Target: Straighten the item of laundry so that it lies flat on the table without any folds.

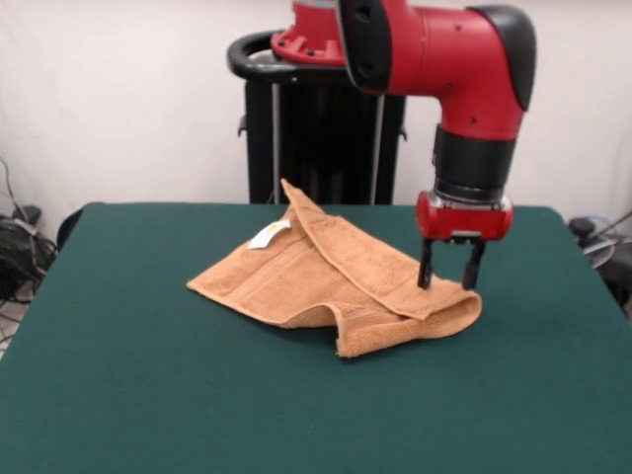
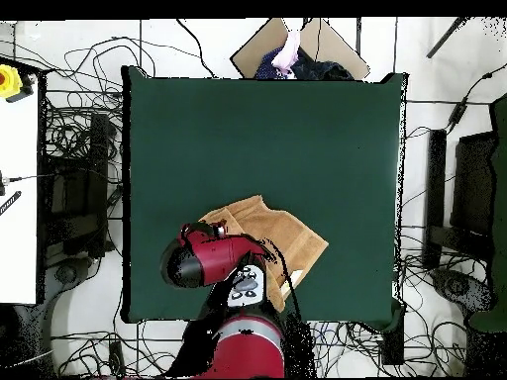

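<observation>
- The table [image 1: 109, 395] spreads its dark green top far wider than the cloth, with bare felt on the left and along the near edge in the front view
- The item of laundry [image 1: 296, 281] lies a little beyond the middle of the table, towards the pedestal; its left part rests flat, so that side probably needs no work
- A white tag [image 1: 269, 234] shows near the towel's far left corner, just beside a corner of cloth that stands up in a peak
- A long flap is folded over diagonally from that peak down to the right, and the near right edge curls back on itself: the towel is clearly not yet flat
- The gripper [image 1: 449, 276] sits over the right end of that fold, fingers apart and pointing straight down, tips at or just above the cloth; nothing looks pinched, and contact I cannot tell
- The arm comes in from above with its elbow bent square and the wrist vertical, apparently placed to take the folded edge and draw it outwards
</observation>
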`<action>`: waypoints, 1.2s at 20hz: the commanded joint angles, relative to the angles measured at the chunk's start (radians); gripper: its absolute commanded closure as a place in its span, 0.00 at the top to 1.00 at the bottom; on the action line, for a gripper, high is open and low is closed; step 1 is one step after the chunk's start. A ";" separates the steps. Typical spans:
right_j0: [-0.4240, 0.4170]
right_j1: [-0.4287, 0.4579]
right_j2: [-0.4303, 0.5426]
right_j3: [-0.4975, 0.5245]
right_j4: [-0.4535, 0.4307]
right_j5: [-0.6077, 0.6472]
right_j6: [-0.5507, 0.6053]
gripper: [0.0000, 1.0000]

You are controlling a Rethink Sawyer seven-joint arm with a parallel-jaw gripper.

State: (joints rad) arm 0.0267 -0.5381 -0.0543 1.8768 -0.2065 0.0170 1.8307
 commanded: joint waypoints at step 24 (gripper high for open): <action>-0.082 -0.083 0.144 -0.067 0.153 0.210 0.112 1.00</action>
State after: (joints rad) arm 0.0182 -0.5258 -0.0498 1.8718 -0.1383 0.0205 1.8307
